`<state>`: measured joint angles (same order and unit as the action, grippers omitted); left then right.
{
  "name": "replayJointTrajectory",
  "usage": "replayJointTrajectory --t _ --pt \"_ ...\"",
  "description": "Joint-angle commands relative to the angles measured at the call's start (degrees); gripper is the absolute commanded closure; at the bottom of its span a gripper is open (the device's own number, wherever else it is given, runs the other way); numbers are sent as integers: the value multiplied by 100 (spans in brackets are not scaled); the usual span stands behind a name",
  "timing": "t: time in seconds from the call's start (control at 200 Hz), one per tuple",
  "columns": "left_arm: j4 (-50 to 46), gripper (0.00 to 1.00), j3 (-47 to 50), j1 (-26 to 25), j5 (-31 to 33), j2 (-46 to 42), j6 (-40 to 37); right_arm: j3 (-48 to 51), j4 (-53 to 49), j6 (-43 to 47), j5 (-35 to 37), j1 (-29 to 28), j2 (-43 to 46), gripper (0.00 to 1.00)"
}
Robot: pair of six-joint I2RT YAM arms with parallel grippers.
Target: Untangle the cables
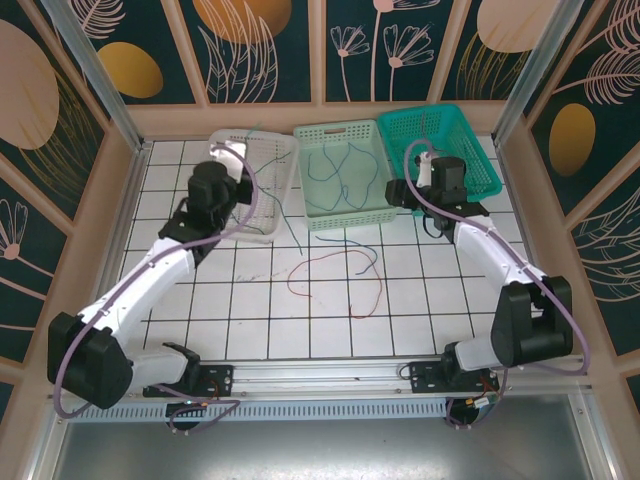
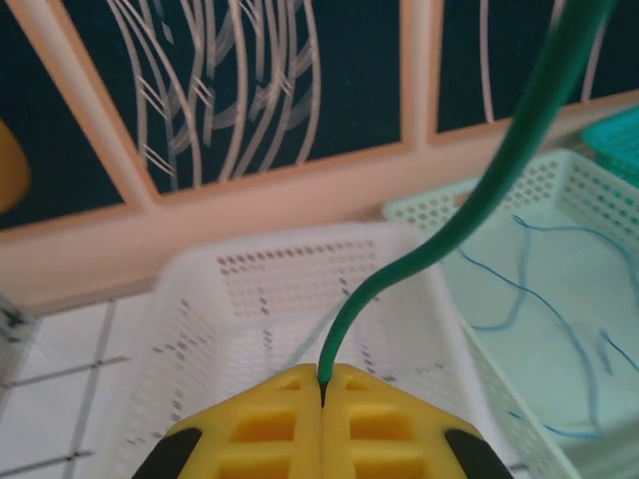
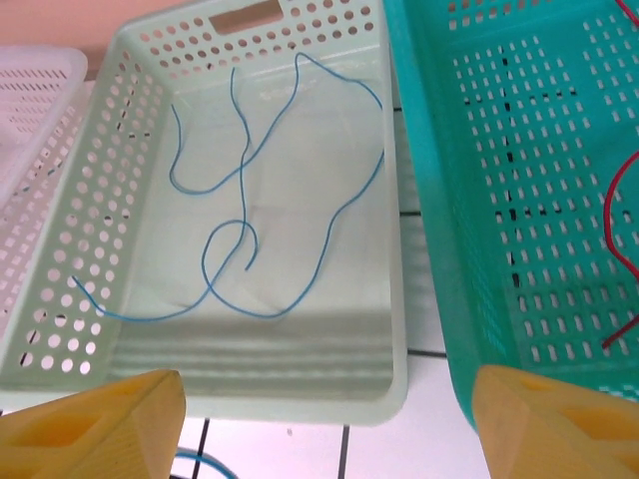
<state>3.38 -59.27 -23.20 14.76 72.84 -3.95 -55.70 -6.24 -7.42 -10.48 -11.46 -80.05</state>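
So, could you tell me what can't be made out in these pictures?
- Left wrist view: the green cable leaves by the top edge, so its far end is cut off.
- Right wrist view: the red cable runs off the right edge.
- Top view: the left arm hides part of the white basket.

Top view: bright, even overhead light; faint soft shadows on table point(image 1: 320, 300); verticals splay toward edges. Left wrist: green cable point(image 2: 449, 239) and left end effector point(image 2: 321, 389) soft, white basket point(image 2: 250, 269) blurred. Right wrist: pale green basket point(image 3: 110, 170) sharp, mild sheen on floor; right end effector point(image 3: 329, 424) defocused.
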Motion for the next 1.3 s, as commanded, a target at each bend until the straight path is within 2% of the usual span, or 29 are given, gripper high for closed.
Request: replayJointTrajectory --t 0.0,0.165,0.23,0.32,0.545,0.716,0.776,0.836,0.946,1.016,1.091,1.216,1.296 --pt "-470 96 -540 287 -87 276 -1018 443 287 -200 -62 -37 317 24" --pt "-938 98 -1513 738 -4 1354 -1689 694 157 -314 -385 -51 323 29" --pt "-1028 100 -1861 999 94 1801 -1760 794 75 -421 -437 -73 362 32" --pt "-1221 100 -2282 1288 -128 2292 -1790 989 46 -532 -428 -120 529 33" --pt "-1893 100 -3159 1325 47 3584 -2233 1380 3 -751 -341 -155 958 32" --pt "-2126 96 -3525 1339 -626 4069 -2194 1493 -154 -828 -396 -163 1154 32" --pt "-2180 88 -3652 1341 -602 4218 -2104 1542 -200 -759 -538 -226 1226 32" --pt "-2274 67 -3836 1337 -325 4360 -1906 1527 -384 -692 -569 -365 1219 32" --pt "-2378 36 -4014 1337 -1 4442 -1569 1464 -825 -664 -457 -626 1073 34" --pt "-2265 24 -3908 1336 -187 4294 -1360 1451 -1039 -678 -270 -744 939 36" --pt "-1948 3 -3634 1338 -545 3966 -1039 1536 -1005 -742 -301 -816 869 39" --pt "-1117 1 -2977 1327 -1299 3151 -393 1615 -864 -665 -295 -1086 817 39" --pt "-479 1 -2444 1327 -2048 2592 101 1603 -830 -494 -86 -1395 729 39"
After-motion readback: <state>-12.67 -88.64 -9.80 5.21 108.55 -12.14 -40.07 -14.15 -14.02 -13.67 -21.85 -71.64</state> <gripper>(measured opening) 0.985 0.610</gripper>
